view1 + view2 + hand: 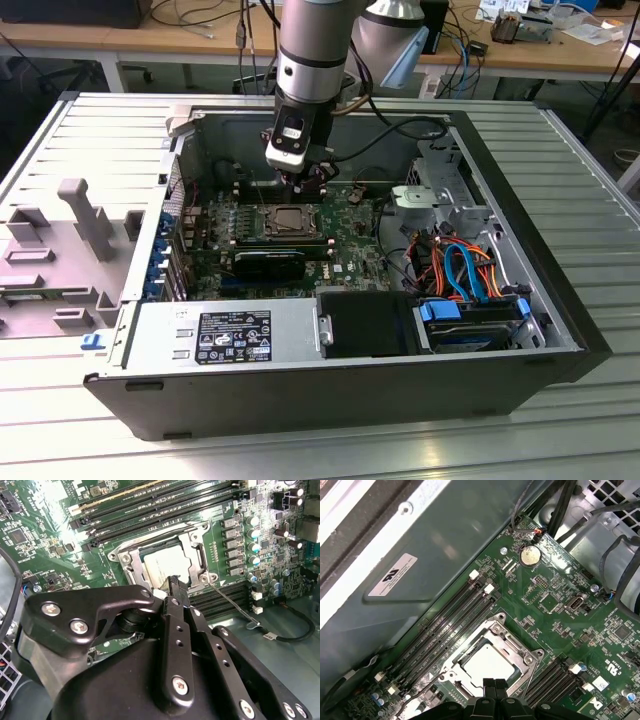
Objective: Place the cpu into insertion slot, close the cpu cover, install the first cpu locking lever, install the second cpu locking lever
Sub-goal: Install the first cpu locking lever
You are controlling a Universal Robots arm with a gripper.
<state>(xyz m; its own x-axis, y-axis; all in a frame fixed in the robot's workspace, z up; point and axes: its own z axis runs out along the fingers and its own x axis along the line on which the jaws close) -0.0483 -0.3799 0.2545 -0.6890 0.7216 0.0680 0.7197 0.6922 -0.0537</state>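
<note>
Black gripper [495, 684] fingertips are pressing together in the first wrist view, clenched with nothing between them; in the second wrist view they are hanging just over the nearest edge of the socket, and whether they are touching it I cannot tell. Just beyond them the cpu [487, 662] is lying flat inside the insertion slot [120, 556], its dull silver top showing through the square window of the cpu cover [517, 645]; the cover is lying down over the chip, framing it on all sides. From one corner of the socket a thin wire locking lever [231, 603] is reaching outward across the neighbouring black slots, its hooked end lying away from the socket. Long black memory slots [445, 627] are running alongside the socket on the green motherboard [600, 630]; farther off a round coin cell battery [530, 555] is sitting near the board's edge, close to bundled black cables.

In the exterior view the arm is standing upright over the socket inside the open computer case [560, 300]; a grey power supply [225, 335] is filling the case's near side, and orange and blue cables [465, 270] are curling toward the exterior view's right. The case is resting on a ribbed aluminium table [560, 440], with wooden desks [180, 40] beyond.
</note>
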